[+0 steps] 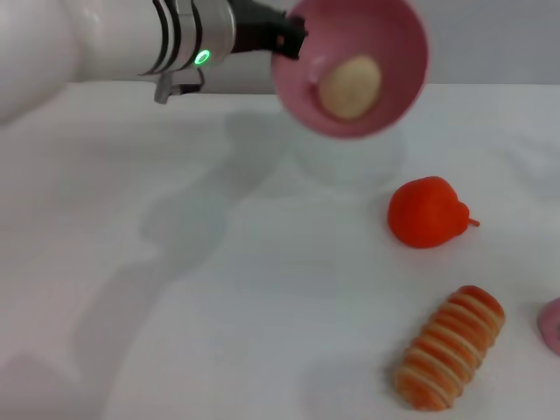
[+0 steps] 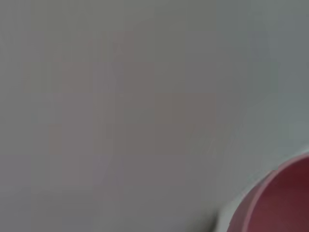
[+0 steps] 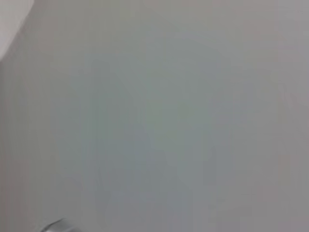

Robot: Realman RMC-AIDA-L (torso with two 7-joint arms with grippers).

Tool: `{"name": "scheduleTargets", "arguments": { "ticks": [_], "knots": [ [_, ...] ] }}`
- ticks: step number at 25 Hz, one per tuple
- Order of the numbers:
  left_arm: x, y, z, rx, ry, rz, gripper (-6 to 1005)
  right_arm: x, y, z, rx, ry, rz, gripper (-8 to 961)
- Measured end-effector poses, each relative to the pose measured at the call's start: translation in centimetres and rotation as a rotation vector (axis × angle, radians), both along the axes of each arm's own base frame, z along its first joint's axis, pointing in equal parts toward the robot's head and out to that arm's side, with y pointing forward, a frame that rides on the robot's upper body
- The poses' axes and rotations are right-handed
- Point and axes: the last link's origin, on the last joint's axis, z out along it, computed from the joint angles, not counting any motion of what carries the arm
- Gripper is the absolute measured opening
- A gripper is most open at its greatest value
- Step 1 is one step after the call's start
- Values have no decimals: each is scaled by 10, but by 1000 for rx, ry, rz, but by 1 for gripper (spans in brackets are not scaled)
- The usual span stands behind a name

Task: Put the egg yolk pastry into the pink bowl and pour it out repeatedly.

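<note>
On the white table (image 1: 219,306) a red-orange fruit (image 1: 427,213) lies right of centre, a striped roll (image 1: 451,347) nearer, slanting near-left to far-right. Above the far side, the left gripper (image 1: 284,37) clamps the pink bowl's (image 1: 398,35) rim; the bowl is tipped, mouth toward the viewer. The pastry (image 1: 349,87) rests on its lower inside wall.

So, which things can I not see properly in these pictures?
- Left gripper: in the head view the pink bowl covers one of its fingertips at the rim, so the grip itself is partly hidden.
- Egg yolk pastry: absent from the left wrist view, which shows only an edge of the bowl.
- Right gripper: in no view; the right wrist view shows only blank grey surface.
- Pink object: cut off by the head view's right edge, unidentifiable.
</note>
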Motion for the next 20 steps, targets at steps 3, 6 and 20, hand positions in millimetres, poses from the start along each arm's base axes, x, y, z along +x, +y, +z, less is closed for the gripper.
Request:
{"name": "scheduleTargets", "arguments": {
  "ticks": [3,6,20],
  "knots": [
    [6,-7,-13,122,-56,-131,41,36,-19,-3,102,123,-79,437],
    [9,-17,-27,183,-90,-221,41,65,-38,-6,226,188,-154,437],
    [-9,-77,-53,469,-230,-544,41,83,-69,7,378,294,-151,434]
  ]
}}
